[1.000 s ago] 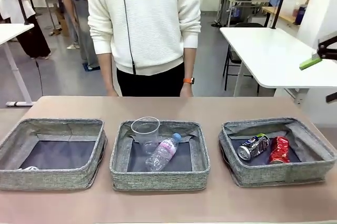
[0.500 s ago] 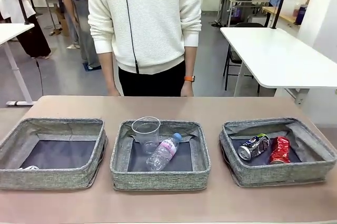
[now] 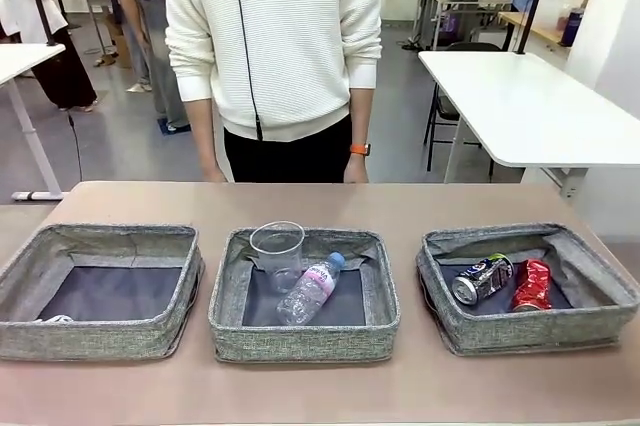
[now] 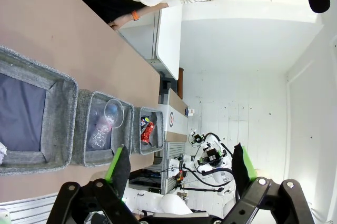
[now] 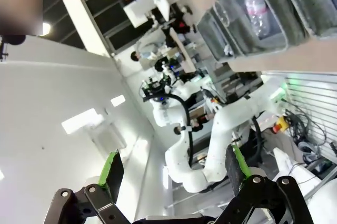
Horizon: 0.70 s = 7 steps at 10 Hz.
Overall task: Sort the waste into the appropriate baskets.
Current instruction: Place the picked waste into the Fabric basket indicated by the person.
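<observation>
On the brown table (image 3: 400, 206) the 3 baskets (image 3: 305, 296) hold cup (image 3: 277, 246) and bottle (image 3: 310, 289) centre, both cans (image 3: 500, 281) right, while the right gripper (image 5: 174, 174), gone from the front view, and left gripper (image 4: 181, 163) stand open-fingered and empty, so sorting looks finished.

Up front we're looking across the table (image 3: 400, 204) from our side, straight at the person (image 3: 272, 41) standing at the far edge, three baskets (image 3: 303, 295) close below the lens. The left wrist cam is sitting high and rolled sideways, looking past its own fingers (image 4: 118, 167) at that same basket row (image 4: 102, 134). The right wrist cam is tilting up toward the room, catching a basket (image 5: 253, 8) at the top.
</observation>
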Motion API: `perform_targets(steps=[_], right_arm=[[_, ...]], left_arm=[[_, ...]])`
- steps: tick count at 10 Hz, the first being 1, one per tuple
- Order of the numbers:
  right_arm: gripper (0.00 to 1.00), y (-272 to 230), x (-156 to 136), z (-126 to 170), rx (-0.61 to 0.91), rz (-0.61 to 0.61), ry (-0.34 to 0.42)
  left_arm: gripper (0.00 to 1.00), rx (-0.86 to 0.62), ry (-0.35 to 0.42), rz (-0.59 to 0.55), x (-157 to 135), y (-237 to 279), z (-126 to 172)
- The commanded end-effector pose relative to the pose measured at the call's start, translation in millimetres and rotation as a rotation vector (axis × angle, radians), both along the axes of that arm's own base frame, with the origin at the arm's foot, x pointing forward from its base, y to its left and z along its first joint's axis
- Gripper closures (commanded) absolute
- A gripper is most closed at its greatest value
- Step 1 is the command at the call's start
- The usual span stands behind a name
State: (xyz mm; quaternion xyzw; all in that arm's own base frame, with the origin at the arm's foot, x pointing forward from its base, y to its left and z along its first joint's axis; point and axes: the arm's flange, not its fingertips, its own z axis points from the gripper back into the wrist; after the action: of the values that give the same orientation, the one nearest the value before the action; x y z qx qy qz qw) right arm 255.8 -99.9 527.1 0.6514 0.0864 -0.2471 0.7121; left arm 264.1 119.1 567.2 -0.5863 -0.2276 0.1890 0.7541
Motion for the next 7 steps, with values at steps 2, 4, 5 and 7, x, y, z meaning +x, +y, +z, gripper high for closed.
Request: perform_targets(steps=[2,4,5,7], right_arm=[[0.0,-0.2,-1.6,3.5,-0.004,0.0,-0.042],[0.0,-0.2,-1.6,3.5,-0.004,0.0,-0.042],[0.0,-0.2,-1.6,3.5,-0.004,0.0,-0.042],[0.0,-0.2,-1.6,3.5,-0.004,0.0,-0.042]], left_arm=[[0.0,-0.002,-0.025,-0.01,-0.3,0.2,1.0],[0.0,-0.002,-0.025,-0.01,-0.3,0.2,1.0],[0.0,-0.002,-0.025,-0.01,-0.3,0.2,1.0],[0.0,-0.002,-0.025,-0.01,-0.3,0.2,1.0]])
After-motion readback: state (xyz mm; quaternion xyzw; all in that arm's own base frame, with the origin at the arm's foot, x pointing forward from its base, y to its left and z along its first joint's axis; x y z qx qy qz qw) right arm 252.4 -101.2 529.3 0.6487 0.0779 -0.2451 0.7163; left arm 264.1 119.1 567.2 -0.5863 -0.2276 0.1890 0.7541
